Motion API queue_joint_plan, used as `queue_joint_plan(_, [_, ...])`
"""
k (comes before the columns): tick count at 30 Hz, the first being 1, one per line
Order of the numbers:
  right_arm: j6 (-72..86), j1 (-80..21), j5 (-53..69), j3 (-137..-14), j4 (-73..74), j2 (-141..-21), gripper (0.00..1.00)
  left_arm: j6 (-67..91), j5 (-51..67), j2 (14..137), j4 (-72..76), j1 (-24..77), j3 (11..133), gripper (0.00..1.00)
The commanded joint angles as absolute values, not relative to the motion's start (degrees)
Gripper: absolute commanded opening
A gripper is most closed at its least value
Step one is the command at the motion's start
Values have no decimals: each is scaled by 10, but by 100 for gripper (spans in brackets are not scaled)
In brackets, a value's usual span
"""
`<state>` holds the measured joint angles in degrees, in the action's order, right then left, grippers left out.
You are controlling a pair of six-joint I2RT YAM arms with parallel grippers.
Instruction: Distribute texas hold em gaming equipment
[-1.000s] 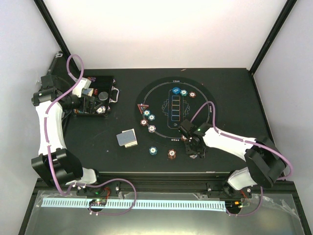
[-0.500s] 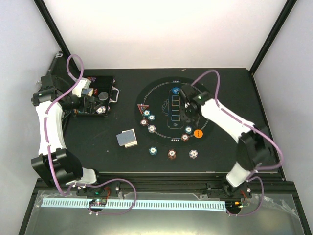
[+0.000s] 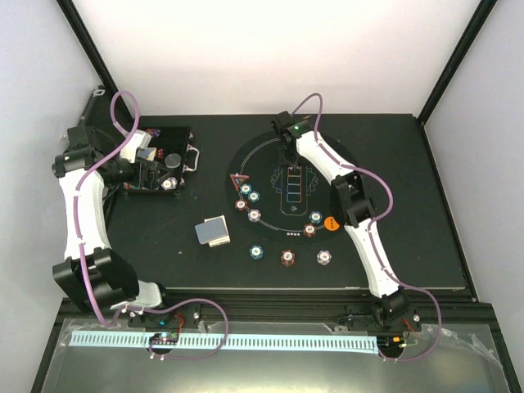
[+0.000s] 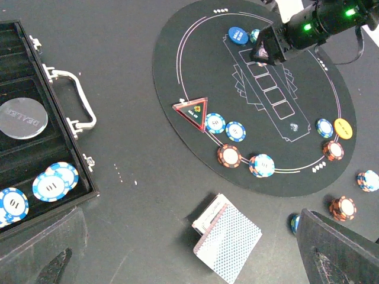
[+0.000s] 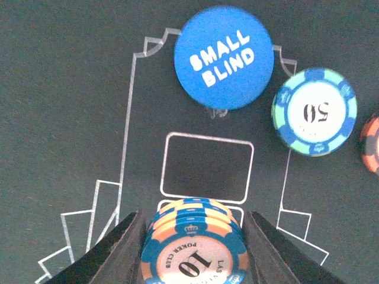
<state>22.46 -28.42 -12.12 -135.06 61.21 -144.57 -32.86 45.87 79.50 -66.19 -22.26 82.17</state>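
**Right gripper clamped on a chip stack at the far end of the card row**

The right gripper [image 5: 193,232] grasps a short stack of poker chips [image 5: 194,260] by its rim, with one finger pressed to each side. The stack lies flat with its axis upright and its top face turned to the wrist camera. Being round, it has no long axis. The printed "10" reads upside down in the right wrist view, with its top pointing back toward the gripper. The chips are blue with pale orange edge stripes and a white centre.

The stack sits over the row of boxes printed on the round black mat [image 4: 195,59], on the near side of the box next to the blue SMALL BLIND button [image 5: 224,57]. Whether it touches the mat cannot be told. A teal "50" chip [image 5: 314,111] lies flat just beside the button.

The left gripper [image 4: 189,248] stands spread wide, holding nothing, over the table near the black case [image 4: 53,148]. Below it lies the card deck [image 4: 228,239], off the mat, with its grey-blue backs up. In the left wrist view the deck's long axis runs diagonally from upper right to lower left, and a white edge shows at the upper-left side.
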Motion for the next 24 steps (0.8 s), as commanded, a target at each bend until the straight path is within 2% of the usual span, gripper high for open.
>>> queue_joint_plan(1, [214,-275,-130,-1364,632,-1448,15,-338,475,799,-667,-228,842,99])
queue_joint_plan(8, [209,-270,-134,-1361,604,-1470,16,-337,469,800,-666,-228,841,99])
queue_joint_plan(11, [206,-270,-128,-1364,596,-1475,20,-338,464,798,-666,-228,842,99])
queue_joint_plan(14, [208,-268,-117,-1366,597,-1480,32,-338,462,796,-667,-228,841,99])
queue_joint_plan(17, [207,-268,-107,-1367,599,-1481,55,-338,461,795,-667,-228,839,99])
queue_joint_plan(18, [206,-268,-106,-1370,601,-1480,60,-338,461,795,-668,-228,839,99])
queue_joint_plan(21, [201,-269,-104,-1374,603,-1462,66,-340,460,795,-670,-228,839,99])
queue_joint_plan(24, [197,-269,-104,-1369,604,-1427,68,-341,458,795,-670,-228,838,99])
